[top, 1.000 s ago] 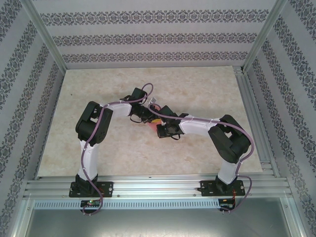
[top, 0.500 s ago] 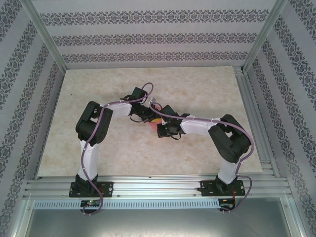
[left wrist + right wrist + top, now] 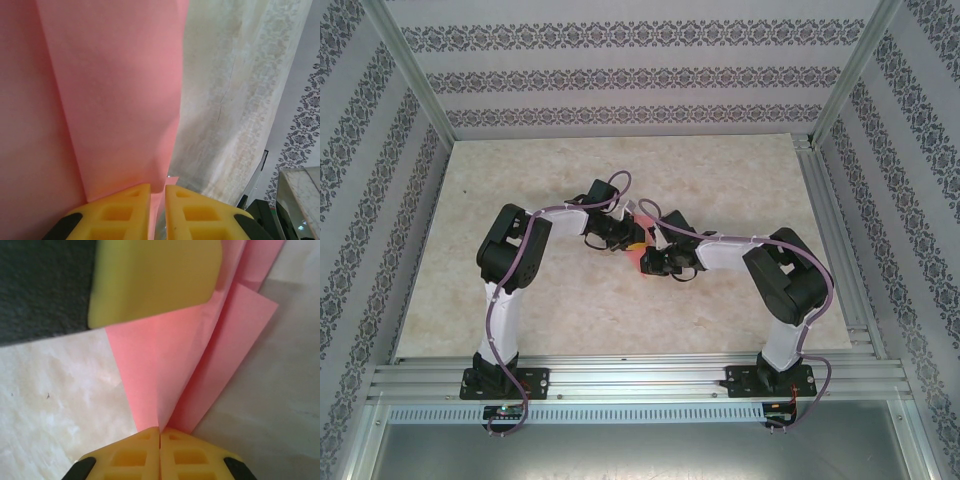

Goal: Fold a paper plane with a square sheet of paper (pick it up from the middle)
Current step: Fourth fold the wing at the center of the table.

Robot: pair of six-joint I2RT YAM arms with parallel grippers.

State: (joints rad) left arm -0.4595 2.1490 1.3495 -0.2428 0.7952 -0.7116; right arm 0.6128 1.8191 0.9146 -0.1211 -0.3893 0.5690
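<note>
2 robot arms, left arm [image 3: 500,320] and right arm [image 3: 782,345]: white tube links, bulky black joints, purple cable [image 3: 556,209], black base plates [image 3: 505,381]. Left gripper [image 3: 157,192] and right gripper [image 3: 159,432] carry blocky yellow fingers [image 3: 120,215] with square hollows.

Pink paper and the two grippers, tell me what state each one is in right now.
thin pink-red sheet of paper: folded into overlapping flaps, pinched by the right gripper.
left gripper: slightly open at the paper's edge.
right gripper: shut on the paper's narrow end.
</note>
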